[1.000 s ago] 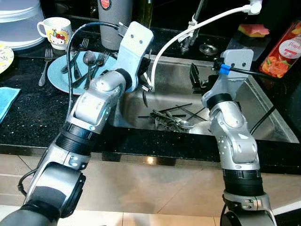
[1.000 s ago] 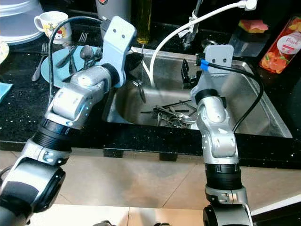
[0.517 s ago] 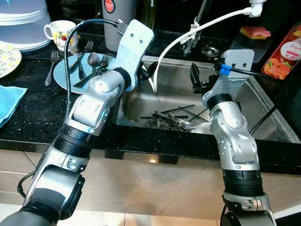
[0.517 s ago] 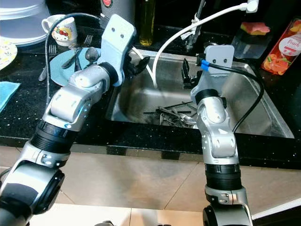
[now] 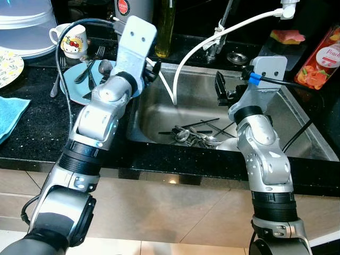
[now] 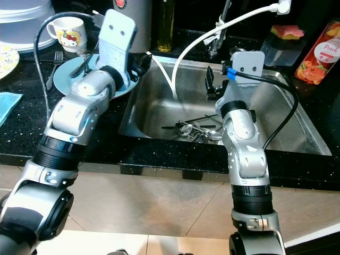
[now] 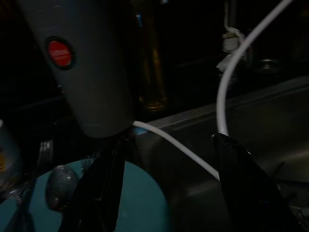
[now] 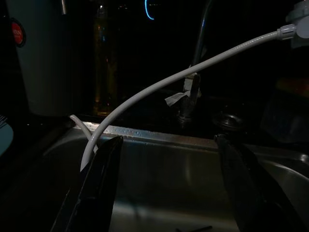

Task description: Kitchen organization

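A pile of cutlery point(image 5: 197, 136) lies in the bottom of the steel sink point(image 5: 276, 114). On the counter to its left a light blue plate point(image 5: 70, 89) carries forks and a spoon point(image 5: 104, 66). My left gripper point(image 5: 150, 69) hovers at the plate's sink-side edge, open, with nothing between its fingers point(image 7: 102, 193). Over the sink's middle my right gripper point(image 5: 220, 88) hangs open and empty, pointing at the back wall, fingers point(image 8: 99, 193) spread wide.
A white hose point(image 5: 212, 40) arcs from the tap area into the sink between the arms. A grey canister point(image 6: 139, 21), an oil bottle point(image 5: 164, 26) and a printed mug point(image 5: 73, 38) stand behind the plate. A blue cloth point(image 5: 9, 114) lies far left; a juice carton point(image 5: 321, 56) stands far right.
My left gripper has swung left from over the sink to the plate's edge. The thin utensil that hung below its fingers a second ago is gone from them. The right arm stayed still.
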You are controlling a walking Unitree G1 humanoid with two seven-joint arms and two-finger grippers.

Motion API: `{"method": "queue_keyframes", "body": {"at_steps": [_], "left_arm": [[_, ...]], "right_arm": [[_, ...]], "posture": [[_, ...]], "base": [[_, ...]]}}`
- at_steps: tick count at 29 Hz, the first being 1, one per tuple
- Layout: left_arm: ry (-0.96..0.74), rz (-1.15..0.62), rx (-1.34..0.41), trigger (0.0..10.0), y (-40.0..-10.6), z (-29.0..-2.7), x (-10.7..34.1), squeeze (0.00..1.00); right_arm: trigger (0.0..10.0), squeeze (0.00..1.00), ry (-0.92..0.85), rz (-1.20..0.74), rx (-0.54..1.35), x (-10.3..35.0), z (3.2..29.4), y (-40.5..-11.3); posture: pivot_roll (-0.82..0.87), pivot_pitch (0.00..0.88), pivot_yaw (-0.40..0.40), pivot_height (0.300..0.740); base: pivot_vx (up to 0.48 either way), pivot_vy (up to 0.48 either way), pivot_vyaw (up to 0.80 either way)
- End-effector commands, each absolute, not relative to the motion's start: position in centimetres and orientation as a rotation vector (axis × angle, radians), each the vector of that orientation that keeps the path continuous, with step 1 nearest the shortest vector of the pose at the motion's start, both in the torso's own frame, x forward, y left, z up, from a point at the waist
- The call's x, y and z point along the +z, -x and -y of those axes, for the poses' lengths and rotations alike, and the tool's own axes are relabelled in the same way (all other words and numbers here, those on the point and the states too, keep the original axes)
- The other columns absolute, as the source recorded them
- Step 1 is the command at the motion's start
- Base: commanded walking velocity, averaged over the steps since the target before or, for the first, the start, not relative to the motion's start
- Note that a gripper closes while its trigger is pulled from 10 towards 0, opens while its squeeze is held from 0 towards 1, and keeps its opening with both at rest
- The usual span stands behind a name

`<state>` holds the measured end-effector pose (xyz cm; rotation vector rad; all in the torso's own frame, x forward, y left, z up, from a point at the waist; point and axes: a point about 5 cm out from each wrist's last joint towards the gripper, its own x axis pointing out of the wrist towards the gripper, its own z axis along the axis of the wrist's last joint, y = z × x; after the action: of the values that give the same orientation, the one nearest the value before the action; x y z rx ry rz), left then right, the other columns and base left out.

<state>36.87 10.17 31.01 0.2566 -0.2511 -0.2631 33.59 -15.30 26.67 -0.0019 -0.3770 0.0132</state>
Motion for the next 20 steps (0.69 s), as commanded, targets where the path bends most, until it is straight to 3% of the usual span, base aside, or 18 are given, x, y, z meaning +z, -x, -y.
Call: {"method": "queue_keyframes", "body": {"at_steps": [1, 20], "left_arm": [[-0.256, 0.239, -0.251, 10.0, -37.0, -10.0, 30.6, 0.0], [-0.505, 0.059, 0.01, 10.0, -38.1, -14.5, 28.4, 0.0]], "right_arm": [[10.0, 0.0, -0.002, 0.355, -0.006, 25.9, 15.9, -33.6], [10.0, 0.0, 0.001, 0.358, -0.002, 25.9, 15.8, -33.7]], "posture": [[0.21, 0.068, -0.059, 0.74], [0.22, 0.052, -0.064, 0.74]], "base": [[0.0, 0.0, 0.0], [0.0, 0.0, 0.0]]}}
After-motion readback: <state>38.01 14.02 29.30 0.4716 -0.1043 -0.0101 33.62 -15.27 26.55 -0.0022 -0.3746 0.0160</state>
